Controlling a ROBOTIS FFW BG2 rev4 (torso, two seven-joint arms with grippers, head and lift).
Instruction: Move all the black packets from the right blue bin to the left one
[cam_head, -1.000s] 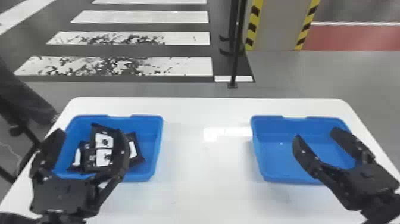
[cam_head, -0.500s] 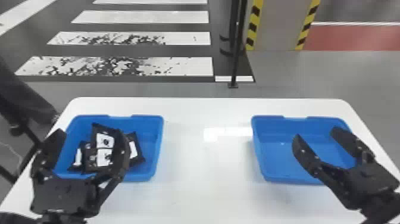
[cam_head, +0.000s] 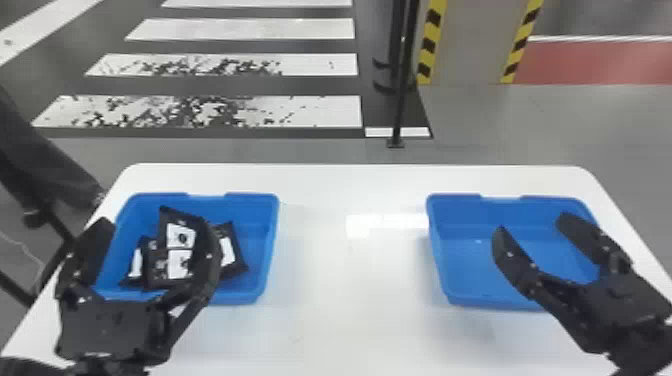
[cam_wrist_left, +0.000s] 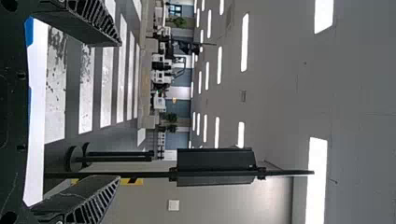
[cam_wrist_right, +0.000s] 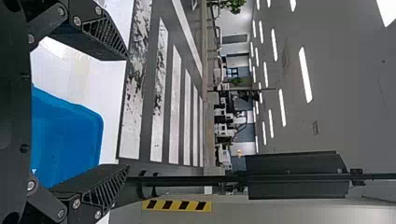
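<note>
At the near side of the smooth white table (cam_head: 325, 320), black two-finger left gripper (cam_head: 154, 225), fingers apart; black two-finger right gripper (cam_head: 532, 223), fingers apart too. Beneath them, left blue plastic bin (cam_head: 272, 230) holds flat black packets with white labels (cam_head: 181, 235), overlapping; right blue plastic bin (cam_head: 470, 260), bare floor visible. Beyond: white-striped dark flooring (cam_head: 280, 111), slim black post (cam_head: 400, 100).

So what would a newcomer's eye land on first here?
Probably the two blue bins on the white table: the left bin holding black packets, the right bin bare inside. Next, the open black grippers, left and right, in front of them.
</note>
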